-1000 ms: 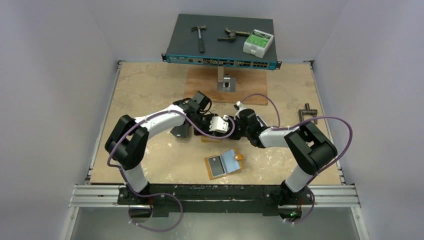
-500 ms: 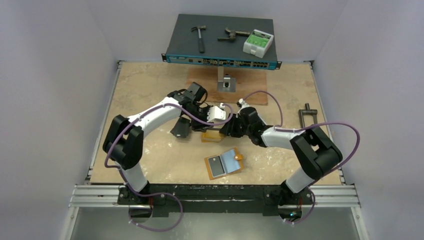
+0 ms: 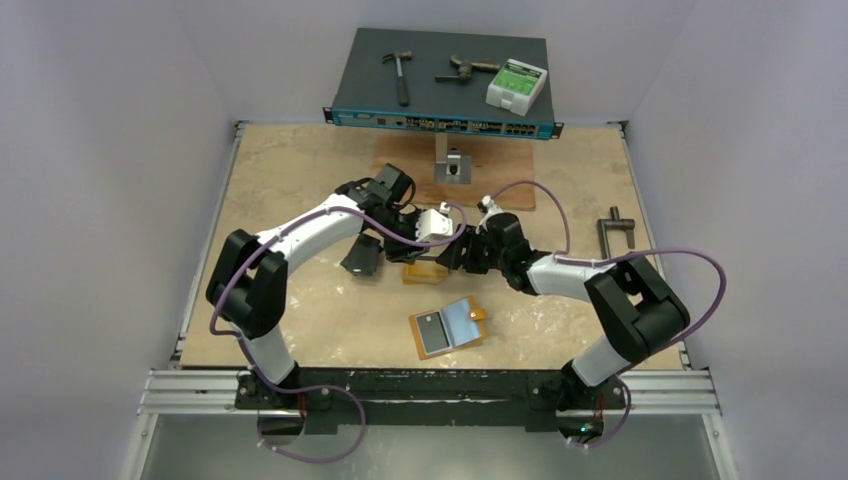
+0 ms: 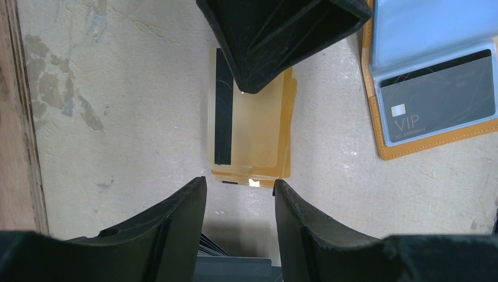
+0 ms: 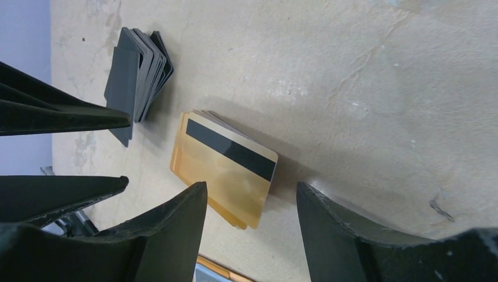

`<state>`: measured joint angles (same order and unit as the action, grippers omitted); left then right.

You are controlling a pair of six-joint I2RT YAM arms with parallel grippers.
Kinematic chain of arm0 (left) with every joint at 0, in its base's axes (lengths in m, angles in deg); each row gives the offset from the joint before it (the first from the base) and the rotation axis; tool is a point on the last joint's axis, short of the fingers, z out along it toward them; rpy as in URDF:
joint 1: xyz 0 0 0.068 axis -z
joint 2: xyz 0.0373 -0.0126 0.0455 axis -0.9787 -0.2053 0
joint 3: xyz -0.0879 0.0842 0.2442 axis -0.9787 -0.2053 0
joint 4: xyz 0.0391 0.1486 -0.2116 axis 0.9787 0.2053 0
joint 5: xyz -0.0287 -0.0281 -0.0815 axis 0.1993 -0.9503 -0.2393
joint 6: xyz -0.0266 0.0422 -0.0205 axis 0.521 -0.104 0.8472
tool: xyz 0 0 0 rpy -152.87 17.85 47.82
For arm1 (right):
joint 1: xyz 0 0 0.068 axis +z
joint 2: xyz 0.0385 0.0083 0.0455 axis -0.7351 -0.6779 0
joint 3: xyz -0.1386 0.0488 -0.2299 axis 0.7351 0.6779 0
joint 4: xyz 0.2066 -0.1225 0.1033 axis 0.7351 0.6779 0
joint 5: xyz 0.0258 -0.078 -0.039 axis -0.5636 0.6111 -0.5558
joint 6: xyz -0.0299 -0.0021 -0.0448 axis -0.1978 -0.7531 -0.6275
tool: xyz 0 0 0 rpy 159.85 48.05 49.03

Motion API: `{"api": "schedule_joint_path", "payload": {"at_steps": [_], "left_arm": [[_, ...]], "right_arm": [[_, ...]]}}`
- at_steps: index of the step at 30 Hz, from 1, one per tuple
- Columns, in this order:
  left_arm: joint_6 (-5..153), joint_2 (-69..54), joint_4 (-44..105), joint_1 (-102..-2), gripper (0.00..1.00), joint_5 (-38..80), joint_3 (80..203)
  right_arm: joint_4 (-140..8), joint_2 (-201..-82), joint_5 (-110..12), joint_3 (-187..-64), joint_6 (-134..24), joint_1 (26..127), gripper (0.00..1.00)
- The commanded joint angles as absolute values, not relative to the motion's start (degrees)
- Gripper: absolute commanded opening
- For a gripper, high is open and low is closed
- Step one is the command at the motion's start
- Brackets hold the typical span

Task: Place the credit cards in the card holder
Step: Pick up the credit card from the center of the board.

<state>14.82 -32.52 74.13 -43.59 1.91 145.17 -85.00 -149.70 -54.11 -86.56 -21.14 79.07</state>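
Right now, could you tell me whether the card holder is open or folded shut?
Open: the card holder lies spread flat, inside facing up, with a grey VIP card showing in one sleeve.

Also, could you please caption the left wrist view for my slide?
Open left hand hovering over the yellow-orange card stack, with the open card holder and its silver VIP card alongside.

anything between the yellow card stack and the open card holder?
No, that stretch of table is bare; the left wrist view shows the yellow card stack and card holder apart.
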Motion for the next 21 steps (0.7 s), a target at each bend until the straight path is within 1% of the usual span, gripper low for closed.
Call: {"api": "schedule_joint_path", "payload": {"at_steps": [1,6,9,11,15,19,21], "left_arm": [[16.79,-32.62,73.13,-43.56,0.46,0.15,146.13],[17.6,-31.76,72.51,-43.62,0.46,1.06,145.65],[17.94,-31.63,72.82,-43.67,0.46,1.64,146.03],[18.18,-31.67,73.0,-43.66,0.45,1.88,146.28],[18.72,-31.76,73.34,-43.69,0.45,1.59,146.45],[19.24,-31.47,73.16,-43.66,0.45,1.52,146.53],[19.42,-31.13,73.08,-43.66,0.45,1.62,146.48]], "right_arm": [[-90.1,-153.09,-58.35,-87.93,-19.44,78.91,0.58],[-91.88,-156.51,-59.44,-88.47,-19.18,78.96,0.56],[-91.44,-157.49,-59.35,-88.86,-19.25,78.89,0.53],[-91.18,-157.04,-59.5,-88.19,-18.71,78.96,0.5],[-89.01,-153.81,-56.2,-86.89,-19.45,78.94,0.48],[-86.23,-151.46,-53.71,-86.11,-20.29,78.61,0.43],[-86.03,-151.04,-53.48,-85.43,-20.43,78.35,0.42]]}}
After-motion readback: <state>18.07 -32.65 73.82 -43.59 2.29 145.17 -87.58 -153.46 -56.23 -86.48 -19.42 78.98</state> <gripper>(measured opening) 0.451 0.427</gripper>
